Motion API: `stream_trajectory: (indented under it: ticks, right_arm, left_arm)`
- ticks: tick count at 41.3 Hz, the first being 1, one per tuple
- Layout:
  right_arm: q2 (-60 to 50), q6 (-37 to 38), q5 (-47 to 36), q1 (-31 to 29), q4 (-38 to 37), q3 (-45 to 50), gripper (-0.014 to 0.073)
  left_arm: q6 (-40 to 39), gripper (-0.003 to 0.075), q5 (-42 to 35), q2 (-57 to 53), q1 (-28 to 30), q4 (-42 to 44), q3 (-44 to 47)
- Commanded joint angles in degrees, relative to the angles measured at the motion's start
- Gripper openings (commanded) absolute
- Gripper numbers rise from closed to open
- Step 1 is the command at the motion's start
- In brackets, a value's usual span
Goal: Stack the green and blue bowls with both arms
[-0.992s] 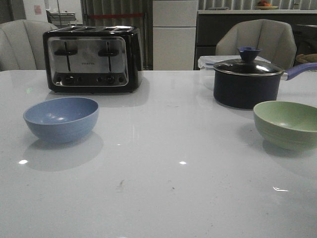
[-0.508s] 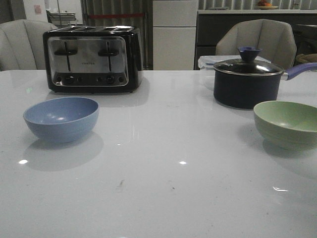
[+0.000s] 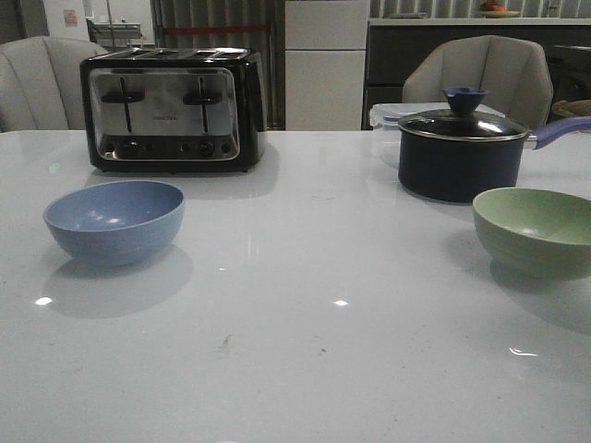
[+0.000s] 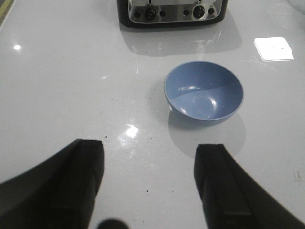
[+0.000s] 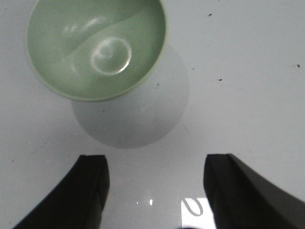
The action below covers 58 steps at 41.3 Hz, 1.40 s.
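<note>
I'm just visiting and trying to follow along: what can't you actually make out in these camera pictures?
- Front view: neither arm shows at all; the green bowl is cut by the right edge, and so is the pot handle.
- Front view: a clear container behind the pot is mostly hidden by it.
- Left wrist view: the toaster is cropped by the top edge; only parts of the left gripper fingers show.
- Right wrist view: the bowl's rim is cropped; the right gripper shows only parts of its fingers.

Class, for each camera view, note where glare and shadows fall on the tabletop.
Front view: bright, small glints on the glossy white table, soft shadow under the dusty blue bowl. Left wrist view: bright rectangular glare patch beyond that bowl. Right wrist view: round shadow beside the pale green bowl, glare between the jaws.
</note>
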Motion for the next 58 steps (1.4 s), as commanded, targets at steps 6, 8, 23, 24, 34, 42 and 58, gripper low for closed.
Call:
stream_trajectory:
  ticks: [6,8,23,24,34,42,58]
  right_arm:
    - [12.37,-6.67,0.88,-3.57,5.25,-10.9,0.054]
    - [15.86,-9.18,1.35,-3.69,7.6,-13.03,0.054]
    - [32.76,-10.96,1.09,-3.69,9.45,-26.11,0.0538]
    - [33.73,-10.96,1.15,-3.69,9.34,-26.88,0.0538]
    - [38.4,-10.96,2.53,-3.69,8.69,-30.93,0.0377]
    - [38.4,-10.96,2.5,-3.69,8.69,-30.93,0.0153]
    - [32.36,-13.99,5.24,0.76,8.75,-30.93,0.0052]
  left_arm:
    - [0.08,0.047,-4.76,0.38,0.14,-0.76,-1.55]
    - [0.08,0.0465,-4.76,0.38,0.14,-0.76,-1.55]
    - [0.08,0.0454,-4.65,0.38,0.14,-0.76,-1.55]
    - [0.08,0.0454,-4.65,0.38,0.14,-0.76,-1.55]
    - [0.08,0.0454,-4.44,0.38,0.14,-0.76,-1.55]
    - [0.08,0.0454,-4.44,0.38,0.14,-0.76,-1.55]
    - [0.08,0.0454,-4.3,0.38,0.14,-0.76,-1.55]
